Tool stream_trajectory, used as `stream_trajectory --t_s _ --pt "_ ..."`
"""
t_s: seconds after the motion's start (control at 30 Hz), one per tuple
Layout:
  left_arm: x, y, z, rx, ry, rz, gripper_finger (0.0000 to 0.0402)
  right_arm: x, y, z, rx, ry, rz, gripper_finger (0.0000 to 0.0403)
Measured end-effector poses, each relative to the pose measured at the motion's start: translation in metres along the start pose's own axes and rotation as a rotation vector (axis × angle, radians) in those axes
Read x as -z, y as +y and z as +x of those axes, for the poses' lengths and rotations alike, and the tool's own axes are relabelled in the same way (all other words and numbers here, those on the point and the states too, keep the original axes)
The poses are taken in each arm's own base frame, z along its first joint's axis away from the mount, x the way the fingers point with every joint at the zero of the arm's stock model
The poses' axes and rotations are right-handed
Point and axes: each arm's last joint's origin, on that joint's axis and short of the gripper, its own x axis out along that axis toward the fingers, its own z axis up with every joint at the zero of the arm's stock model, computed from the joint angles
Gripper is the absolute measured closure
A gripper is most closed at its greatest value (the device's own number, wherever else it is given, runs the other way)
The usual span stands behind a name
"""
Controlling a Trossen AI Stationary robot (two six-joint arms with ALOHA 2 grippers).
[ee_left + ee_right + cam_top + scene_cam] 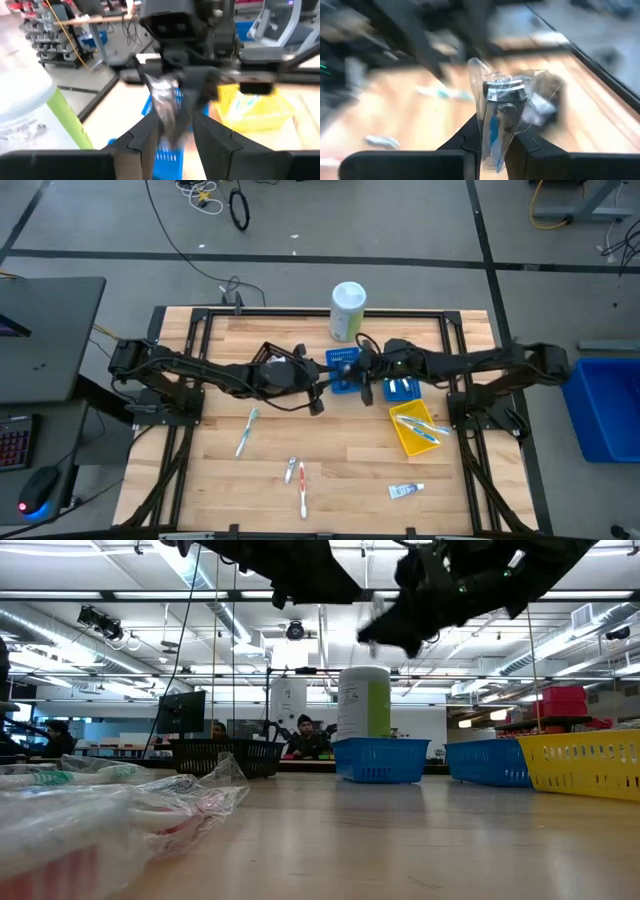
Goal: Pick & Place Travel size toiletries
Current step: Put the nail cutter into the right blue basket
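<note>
Right wrist view shows the right gripper (492, 142) clamped on a clear-wrapped razor (501, 117), held in the air over the blue bin (343, 367) mid-table. The left gripper (172, 137) faces it, fingers parted around the wrapper's other end. The pack looks light, crinkly and slippery; better pinched on the stiff handle inside.

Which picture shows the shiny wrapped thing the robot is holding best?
The right wrist view: the clear-wrapped item fills it, pinched in the right tool. The left wrist view shows it blurred; the high and low views barely show it.
</note>
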Motion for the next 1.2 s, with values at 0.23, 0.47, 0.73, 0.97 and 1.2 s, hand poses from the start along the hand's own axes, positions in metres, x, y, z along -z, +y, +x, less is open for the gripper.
stream_trajectory --t_s 0.23,0.47,0.73,0.97,1.2 --pt "0.012 0.000 -0.001 0.005 0.120 -0.025 0.0258 0.020 -0.008 -0.040 0.461 0.323 0.126 0.0348" --pt "0.036 0.002 -0.006 -0.021 0.353 -0.072 0.0262 0.042 -0.012 -0.057 0.648 0.526 0.284 0.0348" --pt "0.052 0.004 -0.014 -0.040 0.530 -0.166 0.0264 0.063 -0.027 -0.064 0.710 0.584 0.413 0.0343" --pt "0.051 0.003 -0.014 -0.043 0.522 -0.191 0.0264 0.078 -0.029 -0.068 0.664 0.653 0.459 0.0321" --pt "0.050 0.003 -0.013 -0.039 0.510 -0.188 0.0264 0.076 -0.032 -0.066 0.715 0.603 0.411 0.0286"
